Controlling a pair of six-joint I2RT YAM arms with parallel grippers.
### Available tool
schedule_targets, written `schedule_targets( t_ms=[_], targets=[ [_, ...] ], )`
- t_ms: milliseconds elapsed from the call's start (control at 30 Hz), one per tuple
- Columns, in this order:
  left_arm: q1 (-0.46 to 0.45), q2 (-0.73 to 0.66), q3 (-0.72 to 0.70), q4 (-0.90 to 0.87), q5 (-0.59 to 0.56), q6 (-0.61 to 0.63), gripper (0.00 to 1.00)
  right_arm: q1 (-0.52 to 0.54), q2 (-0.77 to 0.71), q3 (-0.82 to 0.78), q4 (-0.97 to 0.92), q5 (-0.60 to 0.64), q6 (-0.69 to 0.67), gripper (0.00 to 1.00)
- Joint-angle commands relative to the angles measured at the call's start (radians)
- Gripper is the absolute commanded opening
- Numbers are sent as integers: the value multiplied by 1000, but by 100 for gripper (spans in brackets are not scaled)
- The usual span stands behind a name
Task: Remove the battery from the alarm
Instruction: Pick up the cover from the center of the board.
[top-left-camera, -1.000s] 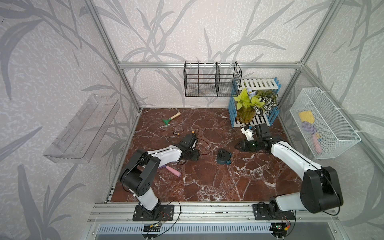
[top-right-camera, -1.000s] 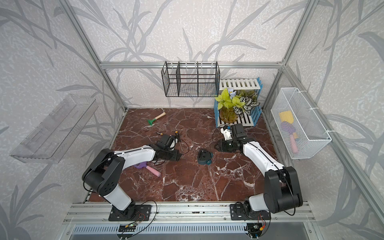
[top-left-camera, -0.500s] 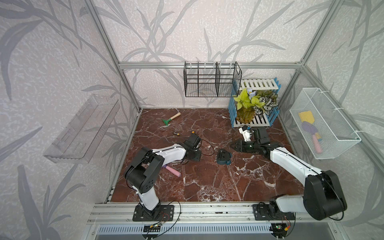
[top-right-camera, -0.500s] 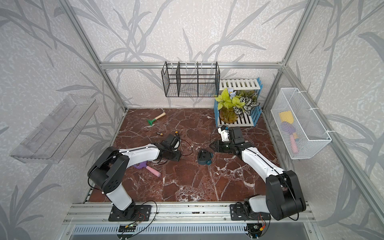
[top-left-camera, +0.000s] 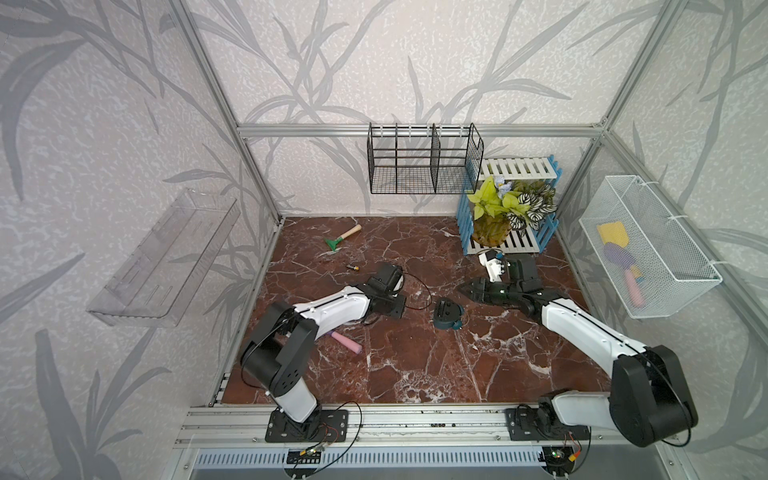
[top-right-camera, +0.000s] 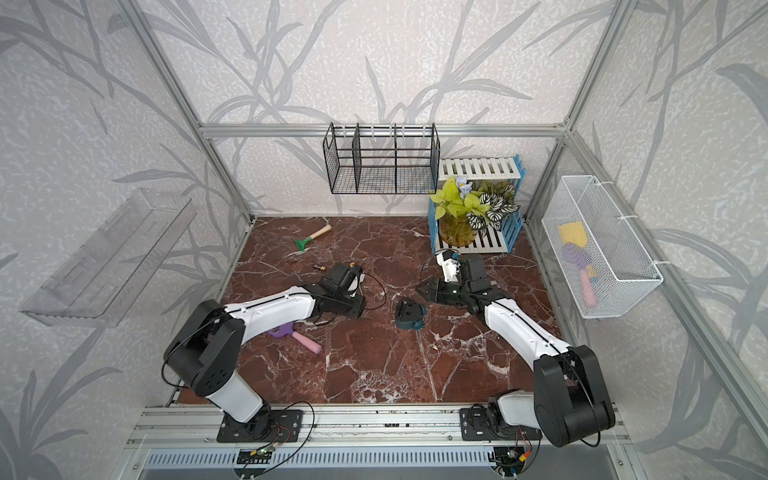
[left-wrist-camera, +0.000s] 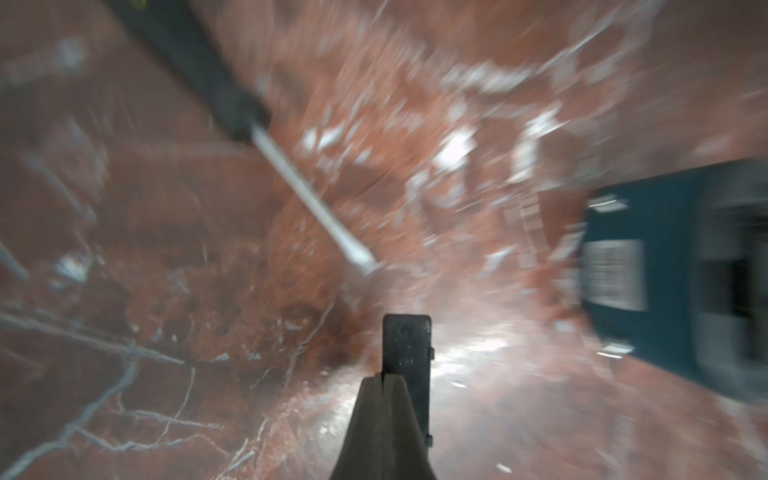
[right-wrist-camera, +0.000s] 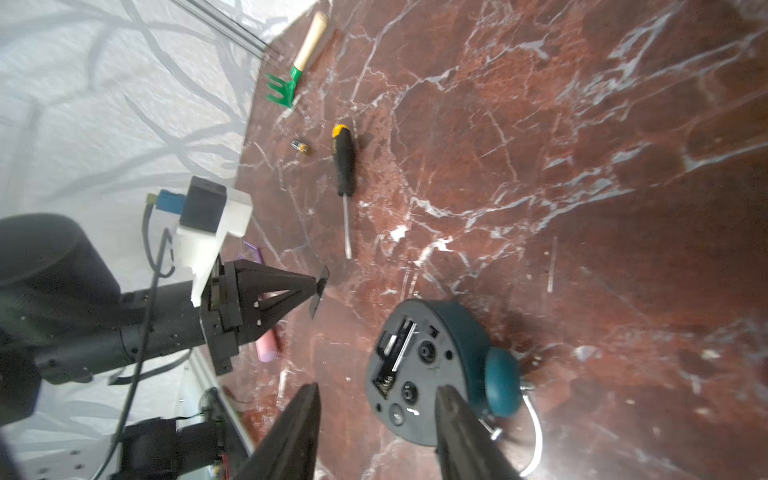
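Dark-teal round-topped alarm (right-wrist-camera: 419, 365), back up, just ahead of right gripper (right-wrist-camera: 377, 388), jaws apart; left gripper (left-wrist-camera: 382, 376) clamps small flat black rectangular piece (left-wrist-camera: 406, 345).

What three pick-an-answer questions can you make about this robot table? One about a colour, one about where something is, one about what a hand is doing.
1. What colour is the shell of the alarm? A) red B) dark teal C) yellow
2. Where is the battery? A) inside the alarm B) under the alarm C) on the table near the handle of the screwdriver
3. The left hand is: A) shut on a small flat black piece B) wide open C) shut on the battery

Answers: 1 B, the shell looks dark teal. 2 C, it lies on bare marble; the alarm's slot is empty. 3 A, it pinches the piece, no gap showing.
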Motion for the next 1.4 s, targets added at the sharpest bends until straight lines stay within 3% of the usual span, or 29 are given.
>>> schedule_targets(
  t_ms=[0, 133, 400, 733, 1100, 1233, 1367],
  targets=[
    [-10, -126, 15, 186, 96, 55, 0, 33, -29, -35, 301, -73, 226, 66],
    [-22, -124, 118, 193, 104, 88, 0, 110, 54, 94, 245, -82, 292, 67],
    [-64, -81, 244, 121, 72, 131, 0, 155, 124, 233, 181, -61, 367, 64],
    [-76, -86, 241, 119, 62, 141, 0, 157, 162, 300, 90, 48, 404, 28],
    [-78, -73, 249, 108, 78, 125, 1, 184, 191, 334, 60, 39, 355, 11],
    [-77, -64, 266, 86, 94, 102, 11, 186, 195, 331, 81, 26, 362, 6],
    [-59, -110, 283, 61, 61, 64, 44, 178, 180, 314, 111, 21, 394, 3]
  ],
)
